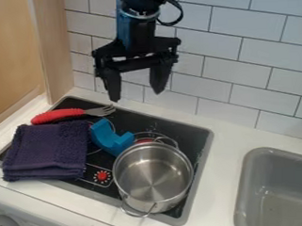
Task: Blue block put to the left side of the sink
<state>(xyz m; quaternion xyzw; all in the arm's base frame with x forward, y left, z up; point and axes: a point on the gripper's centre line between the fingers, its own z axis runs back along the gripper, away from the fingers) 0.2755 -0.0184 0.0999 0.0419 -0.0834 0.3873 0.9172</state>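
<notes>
towel: purple [48, 150], on stove [138, 119], leave it
blue block [110, 139]: on stove, between towel and pot [153, 178]
my gripper [136, 93]: wide open, holding nothing, above stove
done: nothing I can count
left: I grasp, lift, carry right, set down, release
goal: left side of sink [245, 188], block well apart from it
</notes>
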